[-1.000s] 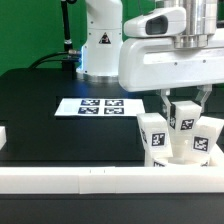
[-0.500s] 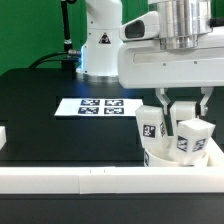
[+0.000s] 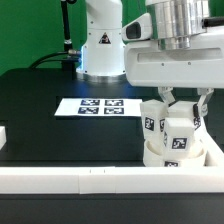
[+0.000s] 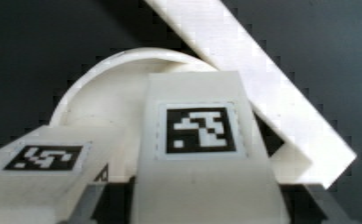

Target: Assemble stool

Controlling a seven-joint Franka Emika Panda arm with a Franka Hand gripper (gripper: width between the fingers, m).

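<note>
3 tagged legs (image 3: 176, 138) stand upright on round seat (image 3: 150, 156), at exterior view's right of black surface (image 3: 60, 110), just behind white rail (image 3: 70, 178). Tool (image 3: 178, 103) pinching 1 leg (image 4: 204, 150). Marker board (image 3: 98, 106) well apart.

In the exterior view the white rail (image 3: 70, 178) hides the base of the seat (image 3: 160, 157), and the robot's wrist covers the jaws' upper part. In the wrist view the leg (image 4: 204, 135) is cut off by the picture's edge, and the grip cannot be made out.
</note>
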